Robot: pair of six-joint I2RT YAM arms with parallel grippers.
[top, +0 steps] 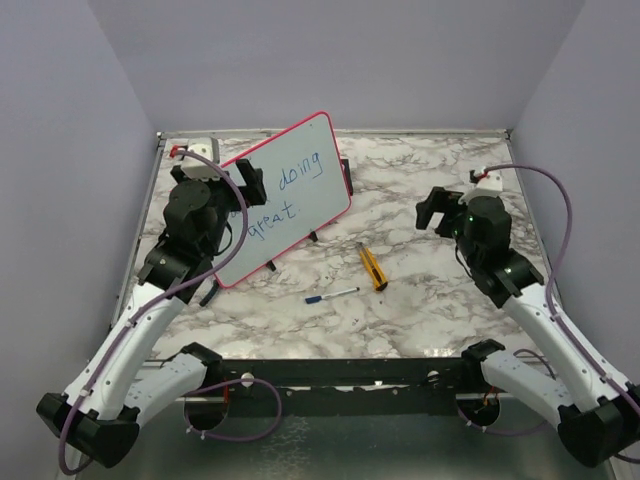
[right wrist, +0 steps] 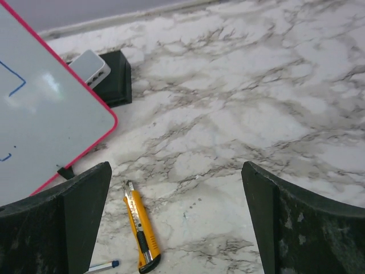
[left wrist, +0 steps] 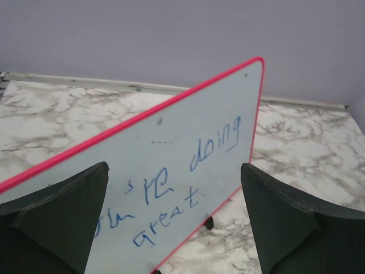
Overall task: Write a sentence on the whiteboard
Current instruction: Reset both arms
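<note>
The whiteboard [top: 285, 200] with its red-pink frame stands tilted at the back left of the marble table; it also fills the left wrist view [left wrist: 171, 171] and shows at the left of the right wrist view [right wrist: 40, 125]. The sentence [left wrist: 171, 194] is in blue marker in two lines, with "doing" above "great" legible; its start is partly hidden behind my left finger. My left gripper [top: 243, 186] hovers open just in front of the board's left part, holding nothing. My right gripper [top: 440, 212] is open and empty above the table's right side. A blue-capped marker [top: 331, 295] lies on the table.
A yellow utility knife [top: 373, 266] lies right of the board, near the marker. A small grey block on a black tray [right wrist: 100, 74] sits behind the board's right corner. The board's black feet [top: 314, 236] rest on the marble.
</note>
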